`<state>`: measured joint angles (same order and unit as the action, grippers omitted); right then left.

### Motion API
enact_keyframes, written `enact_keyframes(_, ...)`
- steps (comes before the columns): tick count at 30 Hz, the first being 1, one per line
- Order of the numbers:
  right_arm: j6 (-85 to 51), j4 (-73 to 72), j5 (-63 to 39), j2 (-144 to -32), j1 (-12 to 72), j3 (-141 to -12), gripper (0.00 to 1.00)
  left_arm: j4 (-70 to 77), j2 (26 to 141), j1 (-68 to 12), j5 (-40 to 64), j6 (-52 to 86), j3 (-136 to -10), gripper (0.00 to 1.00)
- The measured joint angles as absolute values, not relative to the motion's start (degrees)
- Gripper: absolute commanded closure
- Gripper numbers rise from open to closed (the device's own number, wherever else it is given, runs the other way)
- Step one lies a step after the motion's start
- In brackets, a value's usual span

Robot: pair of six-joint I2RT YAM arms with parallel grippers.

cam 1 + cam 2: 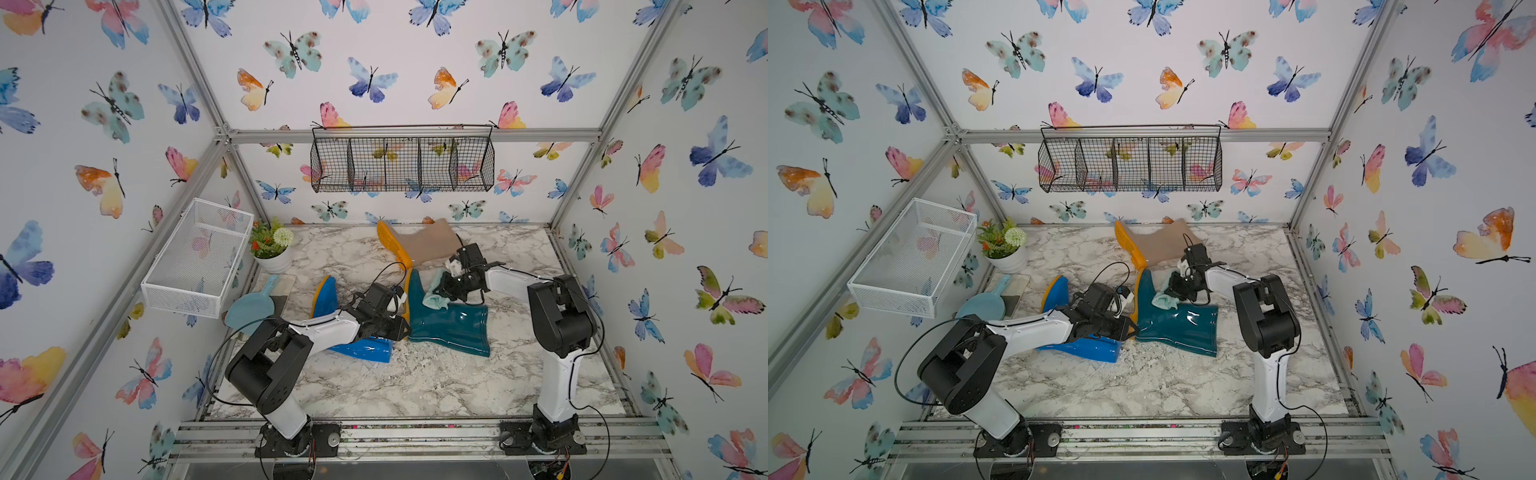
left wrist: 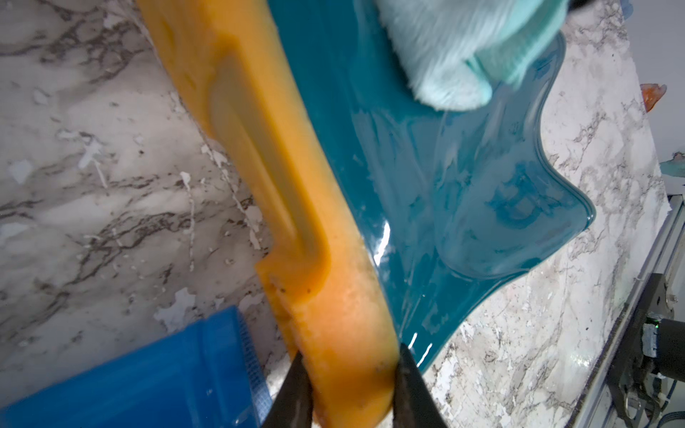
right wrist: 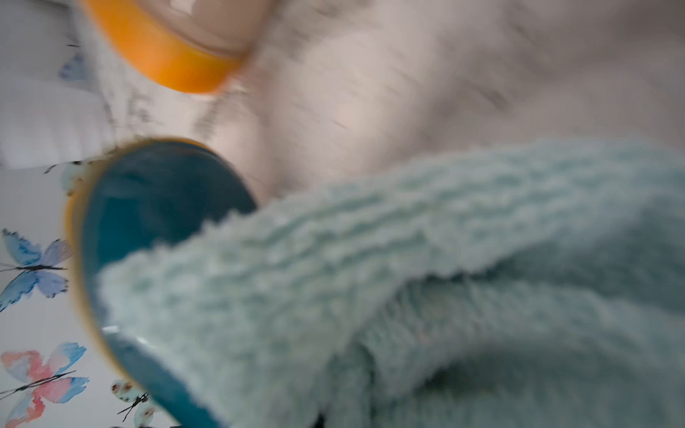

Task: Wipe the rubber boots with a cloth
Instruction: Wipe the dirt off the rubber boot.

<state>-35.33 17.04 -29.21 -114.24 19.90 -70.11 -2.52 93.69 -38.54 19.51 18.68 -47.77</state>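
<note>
A white pot (image 1: 275,262) holds a plant (image 1: 268,240). The left end effector (image 2: 352,365), reaching low, pinches the orange sole (image 2: 259,148) of the teal boot (image 1: 453,328); the right end effector (image 1: 448,291) clamps the cloth (image 1: 434,301) against that boot.

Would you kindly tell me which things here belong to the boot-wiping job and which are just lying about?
Job: dark teal glossy rubber boot, gripped by the left end effector; bright blue rubber boot; beige rubber boot; pale aqua fuzzy cloth in the right end effector.
Lying about: light blue plastic scoop; potted plant; white mesh basket; black wire basket.
</note>
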Motion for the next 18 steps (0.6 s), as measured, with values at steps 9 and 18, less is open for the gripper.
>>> enact_keyframes(9, -27.77, 27.81, -22.85, -95.42, 1.13, -60.23, 0.98, -2.96, 93.69, -39.55, 19.35, 18.35, -48.12, 0.73)
enact_keyframes(18, -27.38, 31.9, -20.71, -90.78, 1.1, -62.15, 0.98, -8.08, 88.05, -41.95, 9.23, 13.3, -53.58, 0.41)
